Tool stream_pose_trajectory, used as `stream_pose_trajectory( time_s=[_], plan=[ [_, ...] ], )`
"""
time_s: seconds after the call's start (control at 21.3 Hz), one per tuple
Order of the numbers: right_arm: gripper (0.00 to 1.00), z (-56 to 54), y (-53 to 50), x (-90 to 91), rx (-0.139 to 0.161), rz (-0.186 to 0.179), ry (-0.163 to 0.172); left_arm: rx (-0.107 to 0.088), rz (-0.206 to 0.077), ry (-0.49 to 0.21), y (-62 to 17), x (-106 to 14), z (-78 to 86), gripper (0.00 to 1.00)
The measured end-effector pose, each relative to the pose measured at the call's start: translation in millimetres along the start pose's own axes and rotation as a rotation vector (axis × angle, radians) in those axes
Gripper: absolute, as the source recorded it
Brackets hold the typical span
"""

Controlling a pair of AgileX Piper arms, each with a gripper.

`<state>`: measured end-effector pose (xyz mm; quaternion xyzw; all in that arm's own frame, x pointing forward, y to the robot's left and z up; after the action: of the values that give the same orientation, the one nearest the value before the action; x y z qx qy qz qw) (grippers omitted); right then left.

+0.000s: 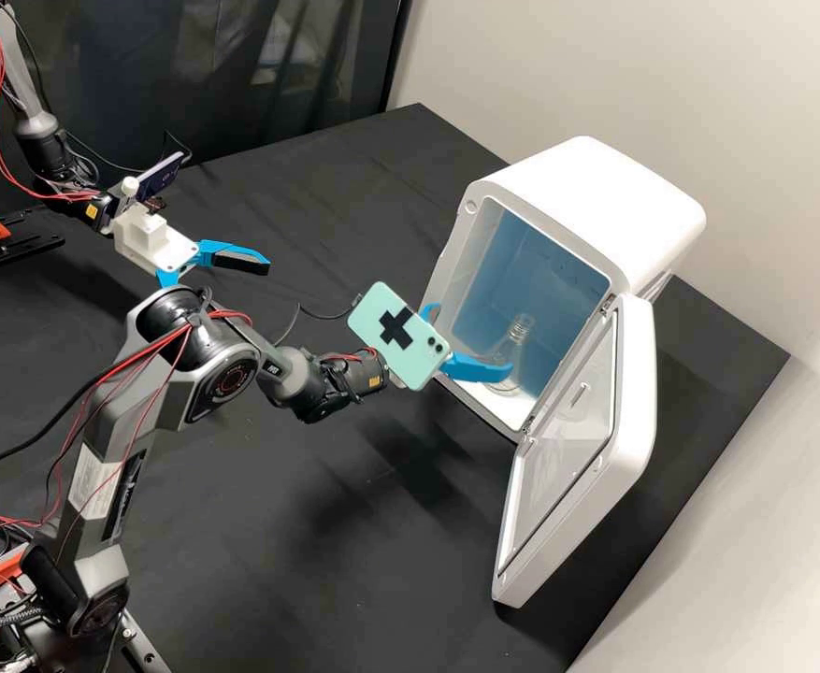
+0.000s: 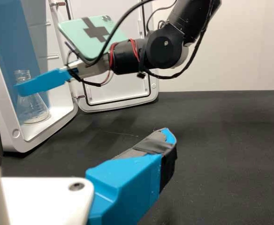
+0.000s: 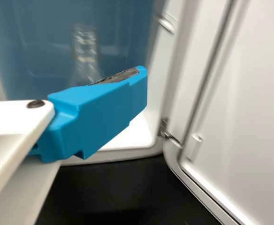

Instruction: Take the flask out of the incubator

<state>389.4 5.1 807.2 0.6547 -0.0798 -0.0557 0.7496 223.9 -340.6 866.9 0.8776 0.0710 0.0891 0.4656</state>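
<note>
Two claws, both open and empty — my right claw (image 1: pixel 470 341) sits at the incubator (image 1: pixel 606 196) mouth, spread to straddle the flask (image 1: pixel 519 336); my left claw (image 1: pixel 255 262) hangs clear.

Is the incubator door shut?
No, the door of the incubator hangs wide open, with the flask visible inside.

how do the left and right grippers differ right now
Left gripper hangs over bare bench, away from the incubator; right gripper sits in its doorway near the flask. Right's wrist carries a mint phone, left's a dark phone. Both are open, holding nothing.
</note>
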Motion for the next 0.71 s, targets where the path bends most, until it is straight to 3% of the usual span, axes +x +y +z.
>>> stream_pose_trajectory(
  time_s=[0.09, 0.24, 0.47, 0.71],
  plan=[
    [1.00, 9.0, 1.9, -1.4, 0.008, 0.001, -0.025, 0.000, -0.001, -0.004, -0.2, -0.3, 1.2, 1.00],
    [1.00, 13.0, 3.5, -1.6, 0.008, 0.004, -0.036, 0.001, 0.001, -0.004, 0.3, -0.4, 1.3, 1.00],
    [1.00, 9.8, 4.1, 18.7, 0.002, 0.036, -0.041, 0.001, 0.001, -0.004, 0.3, -0.4, 1.3, 1.00],
    [1.00, -2.3, -5.8, 33.6, -0.032, -0.003, -0.051, 0.001, 0.001, -0.004, 0.3, -0.4, 1.3, 1.00]
  ],
)
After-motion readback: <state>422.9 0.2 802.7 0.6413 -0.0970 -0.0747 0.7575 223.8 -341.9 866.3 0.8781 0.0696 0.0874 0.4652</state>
